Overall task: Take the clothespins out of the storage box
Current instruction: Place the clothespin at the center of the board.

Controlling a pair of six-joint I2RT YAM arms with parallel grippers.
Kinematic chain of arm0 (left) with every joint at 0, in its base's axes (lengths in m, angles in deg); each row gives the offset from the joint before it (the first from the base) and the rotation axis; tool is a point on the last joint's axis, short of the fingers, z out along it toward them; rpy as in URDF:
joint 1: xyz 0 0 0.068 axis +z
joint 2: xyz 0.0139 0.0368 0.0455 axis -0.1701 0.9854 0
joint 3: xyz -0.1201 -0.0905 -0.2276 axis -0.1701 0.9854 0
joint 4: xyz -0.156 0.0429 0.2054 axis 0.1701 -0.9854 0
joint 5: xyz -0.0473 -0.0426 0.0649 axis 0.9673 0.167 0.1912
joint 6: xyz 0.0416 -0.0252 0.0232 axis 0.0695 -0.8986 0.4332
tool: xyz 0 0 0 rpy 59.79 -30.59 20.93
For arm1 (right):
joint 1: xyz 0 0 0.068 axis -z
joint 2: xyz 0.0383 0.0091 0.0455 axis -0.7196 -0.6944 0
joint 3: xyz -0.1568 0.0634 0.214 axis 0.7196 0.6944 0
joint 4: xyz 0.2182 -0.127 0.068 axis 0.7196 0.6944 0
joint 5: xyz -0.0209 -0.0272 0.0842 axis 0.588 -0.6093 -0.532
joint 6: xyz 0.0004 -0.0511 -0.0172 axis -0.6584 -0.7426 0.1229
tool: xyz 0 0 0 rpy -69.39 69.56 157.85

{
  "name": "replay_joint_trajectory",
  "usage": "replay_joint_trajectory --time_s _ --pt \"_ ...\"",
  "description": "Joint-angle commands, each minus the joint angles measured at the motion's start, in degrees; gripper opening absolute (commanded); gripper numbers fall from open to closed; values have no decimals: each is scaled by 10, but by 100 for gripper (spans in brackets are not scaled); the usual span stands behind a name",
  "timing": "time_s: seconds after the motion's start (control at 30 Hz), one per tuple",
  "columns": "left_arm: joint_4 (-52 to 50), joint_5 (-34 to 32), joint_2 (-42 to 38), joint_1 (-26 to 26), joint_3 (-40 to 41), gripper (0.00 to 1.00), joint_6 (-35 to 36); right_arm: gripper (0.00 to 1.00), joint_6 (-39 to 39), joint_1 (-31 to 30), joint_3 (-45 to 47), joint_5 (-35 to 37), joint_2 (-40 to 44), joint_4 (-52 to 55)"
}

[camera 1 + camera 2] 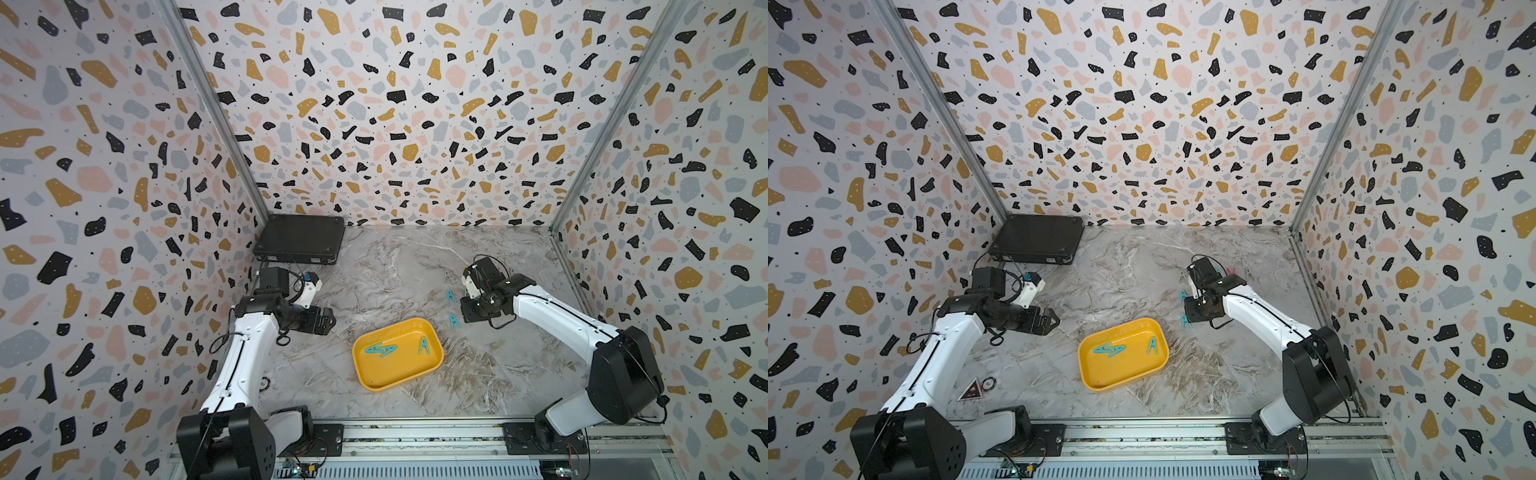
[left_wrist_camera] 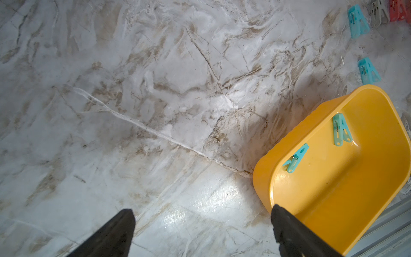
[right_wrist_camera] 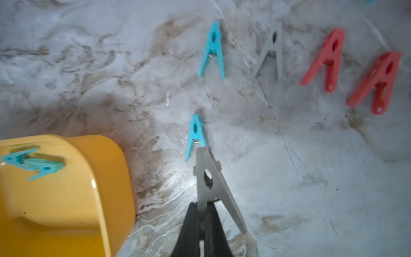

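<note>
Carrying everything, the marble bench (image 1: 395,266) bears the yellow storage box (image 1: 388,385). Beside the box the left fingers (image 2: 124,227) hang spread wide and empty. Past the box's far corner the right fingers (image 3: 189,222) are clenched on a grey clothespin (image 3: 205,184). Three teal clothespins (image 1: 380,350) lie inside the box, and loose pegs (image 3: 212,50) in teal, grey and red lie outside it.

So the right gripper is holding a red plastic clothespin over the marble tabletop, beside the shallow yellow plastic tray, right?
No. The right gripper holds a grey plastic clothespin, not a red one, as the right wrist view shows. It is over the marble tabletop, beside the shallow yellow plastic tray.
</note>
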Motion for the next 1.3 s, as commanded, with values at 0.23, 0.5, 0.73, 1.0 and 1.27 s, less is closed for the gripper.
replay_joint_trajectory --time_s 0.23,0.5,0.73,1.0,1.27 --pt "1 13 5 4 6 100 5 0 61 46 42 -39 -57 -60" --pt "1 12 2 4 6 100 5 0 80 48 27 -18 -101 -81" --pt "2 14 2 3 6 100 5 0 91 50 15 -12 -130 -97" --pt "2 14 -1 3 7 100 5 6 102 51 7 -4 -144 -101" --pt "3 14 -1 4 7 100 6 21 110 51 21 -12 -110 -96"
